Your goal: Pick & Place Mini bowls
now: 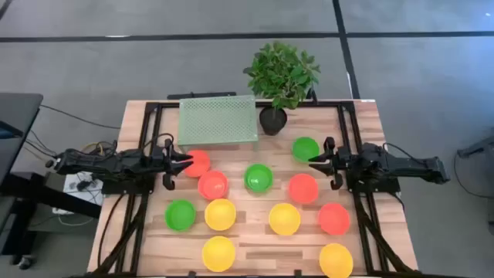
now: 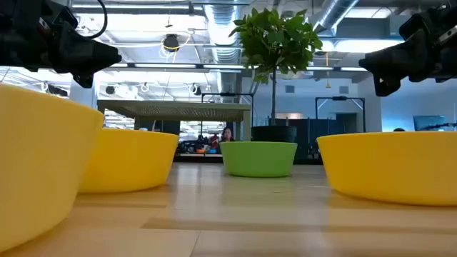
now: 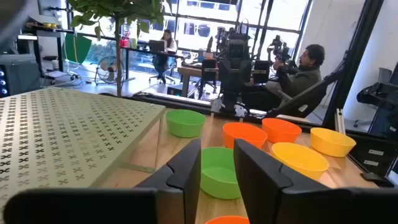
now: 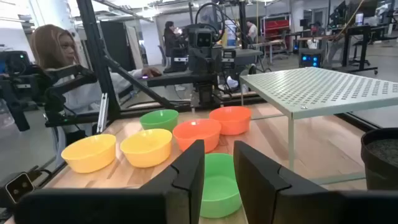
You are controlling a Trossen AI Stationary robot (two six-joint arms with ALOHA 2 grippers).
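Eleven glossy, round, shallow plastic mini bowls point(image 1: 258, 177) are sitting rim-up on the pale wood-plank table point(image 1: 139, 116), spread in loose rows between the two arms; being round, they are showing no long axis, and every opening is facing straight up. Three are green, four red-orange and four yellow. The left gripper point(image 1: 184, 162) is hovering at the table's left side, tips pointing inward just over a red-orange bowl point(image 1: 197, 162), its dark fingers point(image 3: 186, 171) standing slightly apart and holding nothing. The right gripper point(image 1: 315, 161) is hovering at the right side beside a green bowl point(image 1: 306, 148), its fingers point(image 4: 189, 168) likewise parted and empty. Behind the bowls a pale green perforated metal shelf point(image 1: 218, 119) is standing on thin legs, next to a leafy plant in a black pot point(image 1: 272, 120).
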